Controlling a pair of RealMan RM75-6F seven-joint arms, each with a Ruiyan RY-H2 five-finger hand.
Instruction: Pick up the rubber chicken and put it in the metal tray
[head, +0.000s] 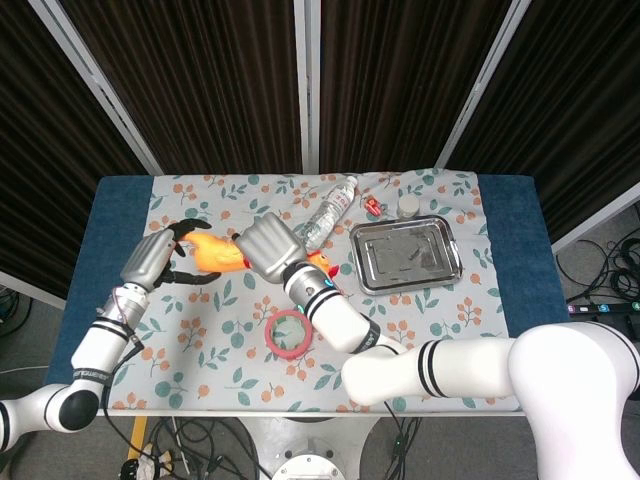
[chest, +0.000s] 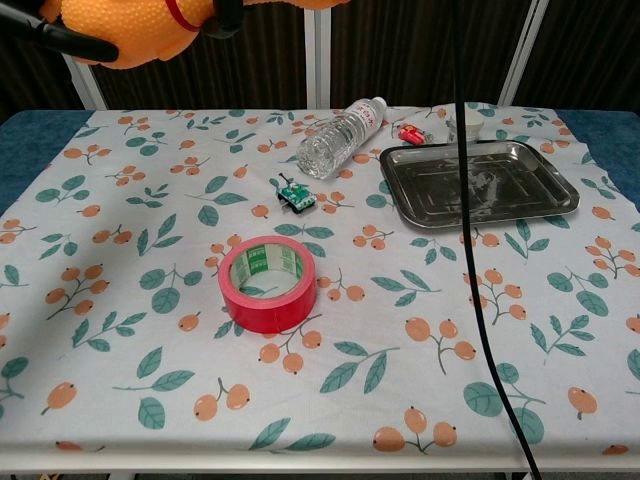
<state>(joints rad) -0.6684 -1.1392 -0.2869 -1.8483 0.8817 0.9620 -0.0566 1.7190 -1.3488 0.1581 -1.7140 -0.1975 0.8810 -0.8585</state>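
Note:
The orange rubber chicken (head: 208, 252) is held up above the table's left side; in the chest view its dimpled body (chest: 130, 30) with a red collar fills the top left corner. My left hand (head: 150, 258) grips its tail end, dark fingers above and below it. My right hand (head: 266, 248) lies over the chicken's other end, back toward the camera, so its grasp is hidden. A dark finger (chest: 226, 16) curls beside the red collar. The metal tray (head: 405, 255) sits at the right of the cloth and holds nothing (chest: 480, 185).
A plastic bottle (chest: 340, 138) lies left of the tray. A red tape roll (chest: 268, 283) sits mid-table, with a small green part (chest: 294, 194) behind it. A small red item (chest: 411, 132) and a white cap (head: 408, 205) lie beyond the tray. A black cable (chest: 466, 220) hangs across the chest view.

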